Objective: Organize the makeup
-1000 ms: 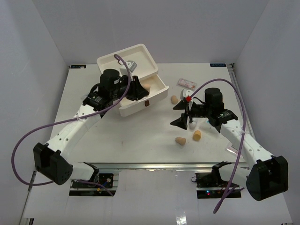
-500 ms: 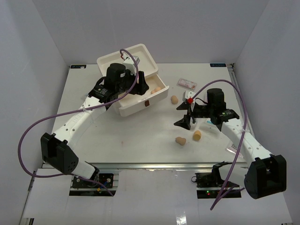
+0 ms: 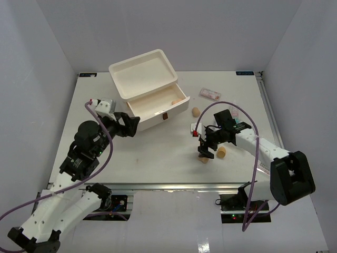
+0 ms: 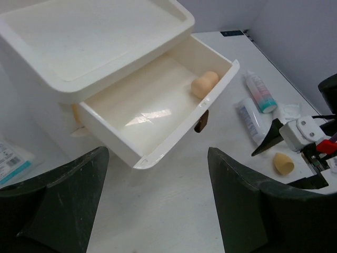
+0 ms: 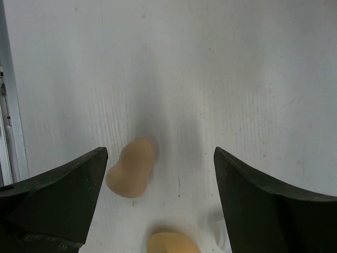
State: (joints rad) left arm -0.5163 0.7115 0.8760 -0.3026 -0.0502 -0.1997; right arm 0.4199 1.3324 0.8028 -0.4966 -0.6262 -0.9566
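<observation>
1. Hovering wide open and empty, the right end effector [image 5: 160,158] is just above a tan sponge [image 5: 131,167] lying on the bench [image 5: 237,63].
2. Facing the open drawer [image 4: 174,138], the left end effector [image 4: 158,205] gapes empty; a second sponge [image 4: 204,84] sits inside.

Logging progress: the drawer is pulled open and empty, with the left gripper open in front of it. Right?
Not empty: the left wrist view shows a tan sponge lying in the drawer. The rest holds: pulled open, left gripper open in front of it.
</observation>
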